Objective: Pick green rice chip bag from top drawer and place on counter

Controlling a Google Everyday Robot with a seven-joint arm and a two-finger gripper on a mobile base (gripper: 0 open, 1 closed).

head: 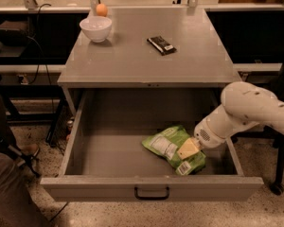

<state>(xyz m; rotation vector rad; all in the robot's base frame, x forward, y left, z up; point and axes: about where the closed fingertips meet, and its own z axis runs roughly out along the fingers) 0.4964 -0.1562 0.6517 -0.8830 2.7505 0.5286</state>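
Green rice chip bag [168,145]: light, crinkly, slippery

It is lying inside the top drawer [151,189], near its front panel. The gripper [189,149] is touching the bag there; clamped or not, I cannot tell. Pinching a crumpled fold is looking wisest.

Top drawer [151,188] stands pulled open, black handle [152,193] centred on its front panel. Green rice chip bag [164,143] lies on the drawer floor, right of centre, white label up. Gripper [188,148] is down inside the drawer, touching the bag's right side. The arm enters from the right. On the counter [132,56]: white bowl [95,28] far left, small orange round object [101,10] just beyond it, dark wrapped bar [161,45] right of centre.
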